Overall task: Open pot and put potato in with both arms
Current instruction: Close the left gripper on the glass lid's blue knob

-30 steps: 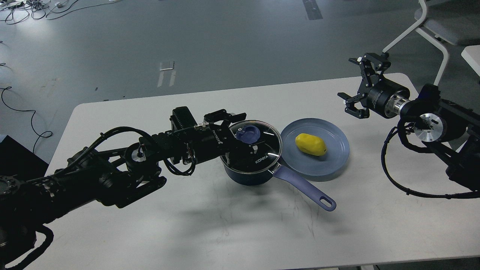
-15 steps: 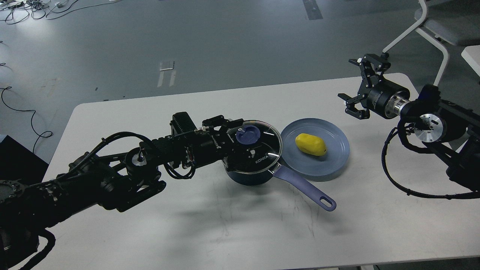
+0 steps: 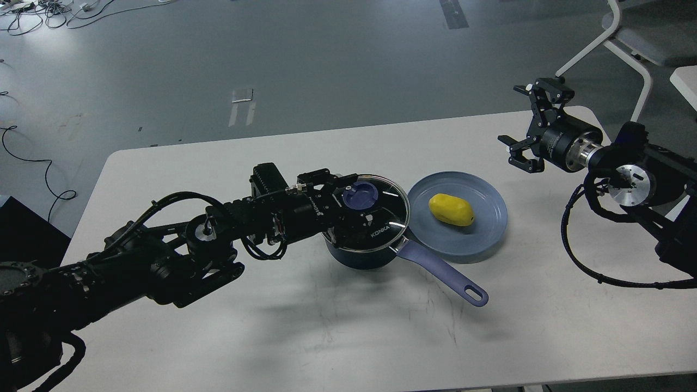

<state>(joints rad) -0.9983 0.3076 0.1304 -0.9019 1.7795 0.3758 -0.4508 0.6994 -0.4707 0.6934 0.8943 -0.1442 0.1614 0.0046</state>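
A dark blue pot (image 3: 356, 253) with a long blue handle (image 3: 444, 275) stands mid-table, covered by a glass lid (image 3: 384, 215) with a blue knob (image 3: 360, 195). My left gripper (image 3: 348, 200) reaches in from the left over the lid. Its fingers straddle the knob and look open. A yellow potato (image 3: 450, 209) lies on a blue plate (image 3: 487, 234) just right of the pot. My right gripper (image 3: 511, 114) is open and empty, raised above the table's far right, well away from the potato.
The white table (image 3: 348, 337) carries the pot and the plate. A white chair frame (image 3: 626, 51) stands behind the table's far right corner. Cables lie on the grey floor at the far left.
My left gripper has come down, so its fingers now sit beside the lid knob. My right arm has drifted a little to the right. The pot, lid and potato have not moved.
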